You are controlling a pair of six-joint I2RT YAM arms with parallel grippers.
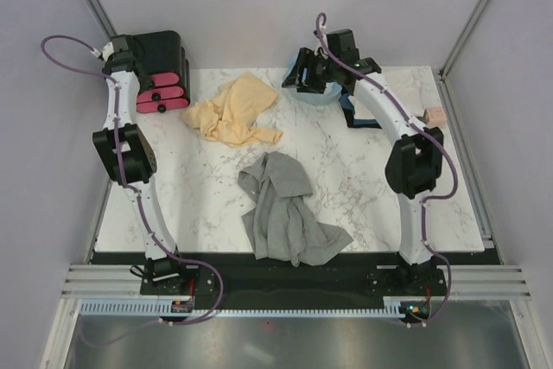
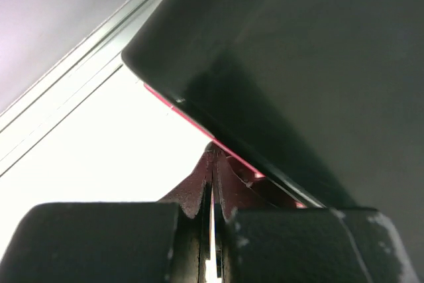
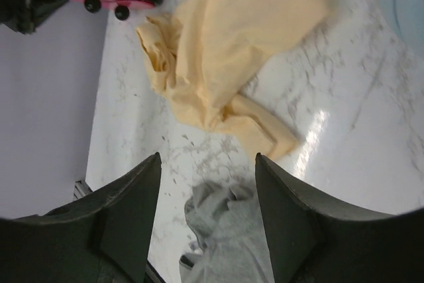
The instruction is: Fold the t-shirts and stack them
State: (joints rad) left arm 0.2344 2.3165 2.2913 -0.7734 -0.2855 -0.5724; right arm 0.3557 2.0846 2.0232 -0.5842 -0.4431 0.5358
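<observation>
White marbled surface (image 1: 380, 187), enclosed by pale walls, was seen to carry two loose shirts. The grey t-shirt (image 1: 285, 213) was found crumpled near the front edge, roughly midway between the two arm bases, with no fold set in it. The tan-yellow t-shirt (image 1: 235, 111) was found bunched farther back and slightly left, apart from the grey one and near the black box (image 1: 160, 49) with pink drawers (image 1: 162, 97). A stack of folded cloths was visible at the far right, so folding was judged already begun. The step in hand was judged to be the approach to a next shirt.

The right fingers (image 3: 126, 223) were held apart and empty, raised at the far side of the surface over a light-blue object (image 1: 321, 98). Both shirts lay in their view, and neither was touched. The left fingers (image 2: 193, 193) were pressed together with nothing seen between them, at the far left corner, close against the black box and well apart from both shirts.

For the next move, one shirt would need to be spread flat. An edge or shoulder would have to be pinched by each arm and drawn outward, so the left fingers would first have to be opened and both arms lowered to the cloth.
</observation>
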